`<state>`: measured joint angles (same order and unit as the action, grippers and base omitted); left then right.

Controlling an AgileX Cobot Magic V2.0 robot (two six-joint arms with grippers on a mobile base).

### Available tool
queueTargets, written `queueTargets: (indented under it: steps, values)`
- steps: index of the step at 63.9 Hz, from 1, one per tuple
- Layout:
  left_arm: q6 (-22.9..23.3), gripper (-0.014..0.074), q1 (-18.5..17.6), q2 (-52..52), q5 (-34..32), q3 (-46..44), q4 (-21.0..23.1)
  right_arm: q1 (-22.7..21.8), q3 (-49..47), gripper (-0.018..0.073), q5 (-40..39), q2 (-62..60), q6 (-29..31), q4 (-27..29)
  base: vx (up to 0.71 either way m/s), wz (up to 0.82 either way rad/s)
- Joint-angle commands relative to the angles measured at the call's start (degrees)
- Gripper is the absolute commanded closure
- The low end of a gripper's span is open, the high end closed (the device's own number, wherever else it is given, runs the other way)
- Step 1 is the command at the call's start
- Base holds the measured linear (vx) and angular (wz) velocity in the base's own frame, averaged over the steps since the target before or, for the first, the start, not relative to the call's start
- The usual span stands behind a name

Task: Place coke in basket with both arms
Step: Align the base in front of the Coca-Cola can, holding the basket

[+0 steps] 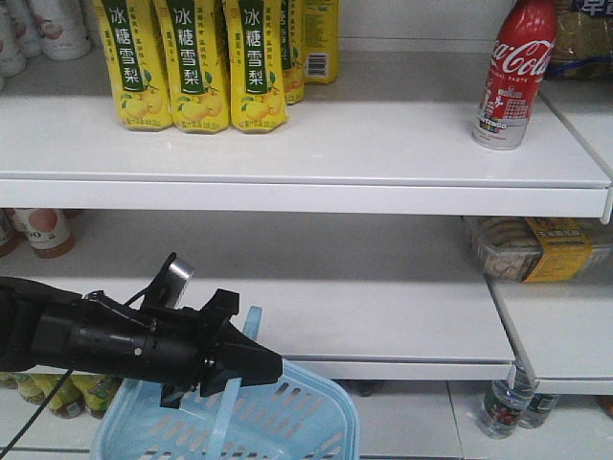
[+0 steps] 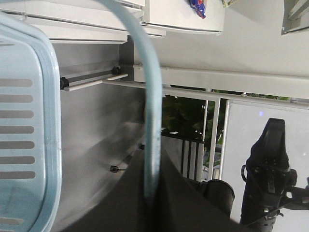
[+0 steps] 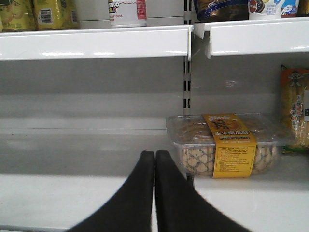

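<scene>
Two risks. Left hand (image 1: 251,369) is clamped on the thin swing handle (image 2: 153,106) of the basket (image 1: 297,414), low and left, so the basket can swing or tip when a bottle drops in. Right hand (image 3: 155,159) is pinched closed and empty, down at the lower shelf beside a biscuit box (image 3: 217,145). Coke (image 1: 515,72) stands upright on the upper shelf (image 1: 383,144) near its right end; slim, easy to topple. Readable: white Coca-Cola script; yellow cartons (image 1: 196,62) say 冰糖雪梨.

Upper right, the coke (image 1: 517,72) is red with white script and a silver-white lower band. Lower left, the basket (image 1: 287,422) is light blue with slotted sides. Upper left, the cartons (image 1: 196,62) are yellow with green panels. The shelf (image 1: 335,153) is white.
</scene>
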<state>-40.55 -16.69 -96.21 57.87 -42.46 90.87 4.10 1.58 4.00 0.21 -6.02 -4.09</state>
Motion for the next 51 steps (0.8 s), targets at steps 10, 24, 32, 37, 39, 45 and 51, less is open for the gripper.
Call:
queueTargets:
  steps: [10, 24, 32, 37, 39, 45, 51]
  values:
    - [-0.31, 0.0602, -0.44, 2.71, 3.89, -0.77, 3.83, -0.03, 0.46, 0.0569, -4.00, 0.63, 0.58, -0.22, 0.02, 0.00]
    - [-0.31, 0.0602, -0.44, 2.71, 3.89, -0.77, 3.83, -0.03, 0.46, 0.0569, -4.00, 0.63, 0.58, -0.22, 0.02, 0.00]
    - [-0.31, 0.0602, -0.44, 2.71, 3.89, -0.77, 3.83, -0.03, 0.46, 0.0569, -4.00, 0.63, 0.58, -0.22, 0.02, 0.00]
    - [-0.31, 0.0602, -0.44, 2.71, 3.89, -0.77, 3.83, -0.03, 0.46, 0.0569, -4.00, 0.63, 0.58, -0.22, 0.02, 0.00]
    - [-0.31, 0.0602, -0.44, 2.71, 3.89, -0.77, 3.83, -0.03, 0.46, 0.0569, -4.00, 0.63, 0.58, -0.22, 0.02, 0.00]
    - [-0.31, 0.0602, -0.44, 2.71, 3.89, -0.77, 3.83, -0.03, 0.46, 0.0569, -4.00, 0.63, 0.58, -0.22, 0.01, 0.00]
    - [-0.31, 0.0602, -0.44, 2.71, 3.89, -0.77, 3.83, -0.03, 0.46, 0.0569, -4.00, 0.63, 0.58, -0.22, 0.01, 0.00]
